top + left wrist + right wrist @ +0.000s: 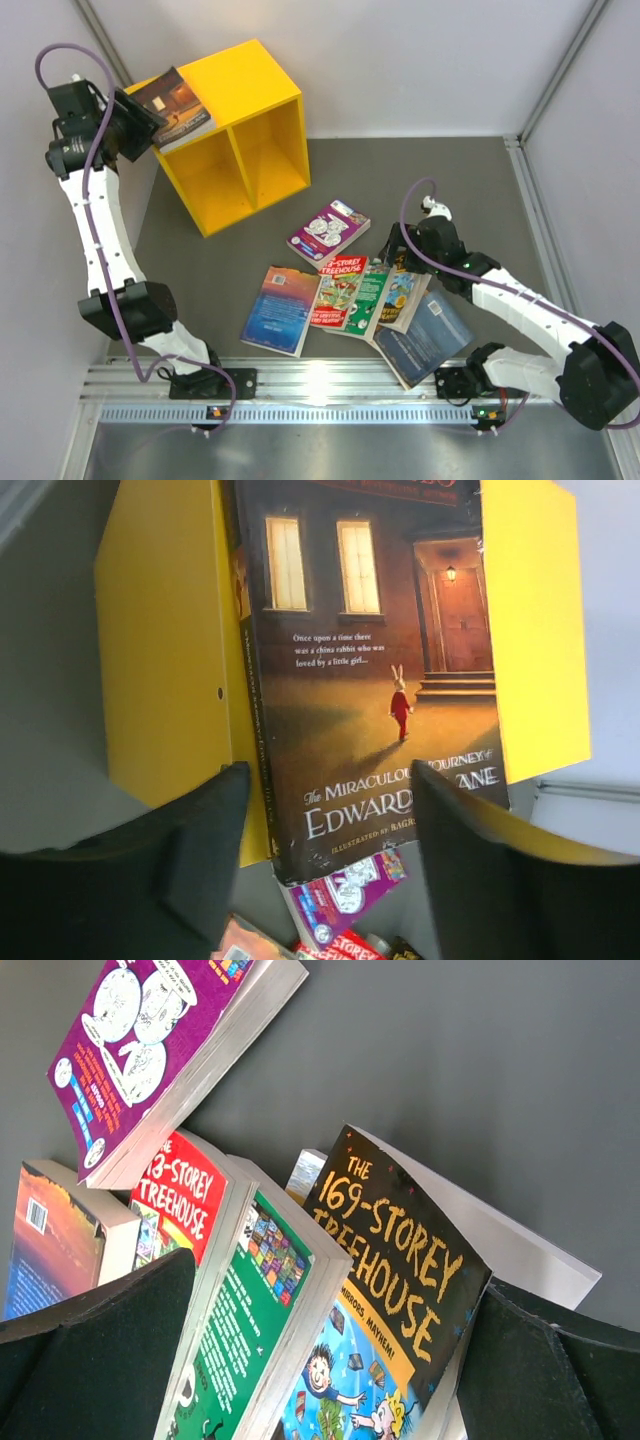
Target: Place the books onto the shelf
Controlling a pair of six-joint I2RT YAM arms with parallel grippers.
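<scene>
- The left gripper [330, 780] is seen at the top left corner of the bright yellow two-compartment box shelf [255, 95]. Its fingers are parted and nothing is clamped.
- A dark brown paperback with a lamplit house cover [180, 105] is laid flat on the shelf's top. Its long axis points away from those fingers, and its near end overhangs.
- A loose spread of colourful paperbacks [345, 295] is left on the grey table [450, 180], nearest the right arm.
- The right gripper [340, 1275] is spread wide and empty, with the black "169-Storey Treehouse" paperback [400, 1260] lying lengthwise between its fingers.

Yellow shelf [250, 75], purple cartoon-covered book [328, 230]
</scene>
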